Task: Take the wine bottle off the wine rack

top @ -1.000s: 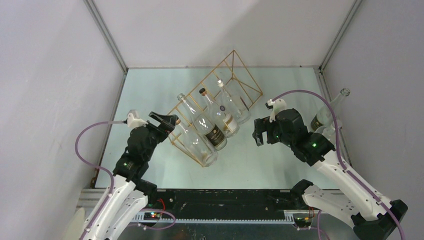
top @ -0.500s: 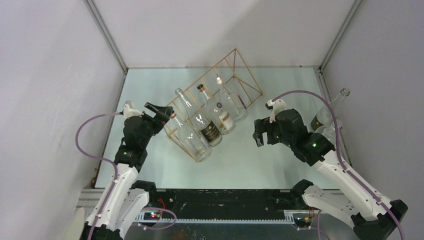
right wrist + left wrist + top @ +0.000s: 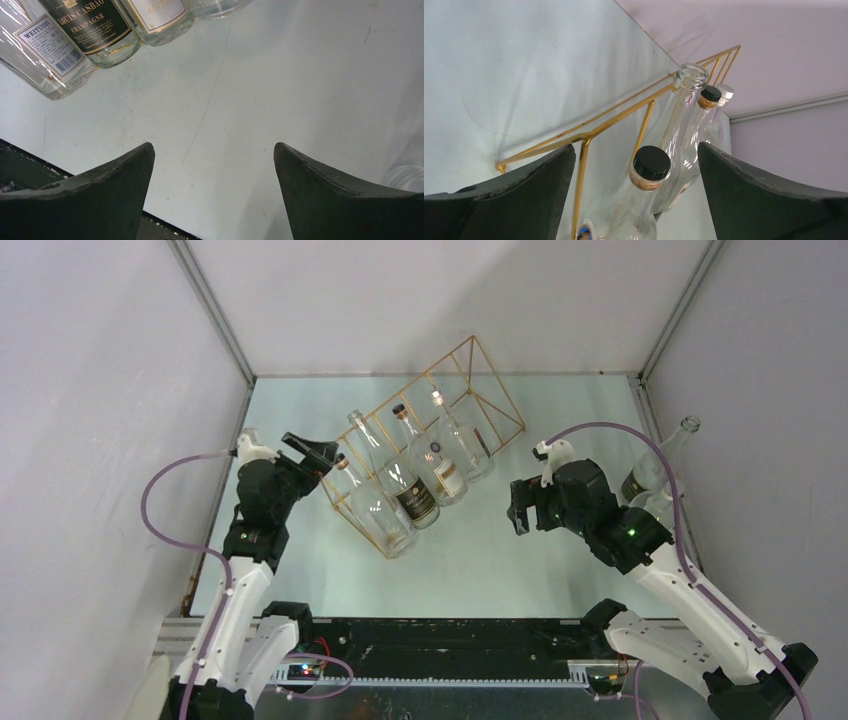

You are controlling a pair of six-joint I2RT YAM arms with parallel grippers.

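Observation:
The gold wire wine rack point(image 3: 470, 390) lies at an angle in the middle of the table and holds several bottles side by side. The leftmost clear wine bottle point(image 3: 378, 518) has a black cap point(image 3: 651, 162). My left gripper point(image 3: 318, 454) is open at the rack's left end. In the left wrist view the gripper point(image 3: 636, 146) has that cap between its spread fingers, not touching it. The rack's wire point(image 3: 589, 135) runs in front of them. My right gripper point(image 3: 518, 510) is open and empty over bare table right of the bottle bases; its wrist view point(image 3: 214, 145) shows labelled bottle bottoms point(image 3: 87, 27).
More glass bottles point(image 3: 662, 462) stand against the right wall, close behind the right arm; one's base shows in the right wrist view point(image 3: 407, 177). Grey enclosure walls close in the table on left, back and right. The table's near edge point(image 3: 30, 160) is well clear of the right gripper.
My left gripper has moved farther away and left. The rack's near left end and its bottles have shifted left and back with it. The right arm has barely moved.

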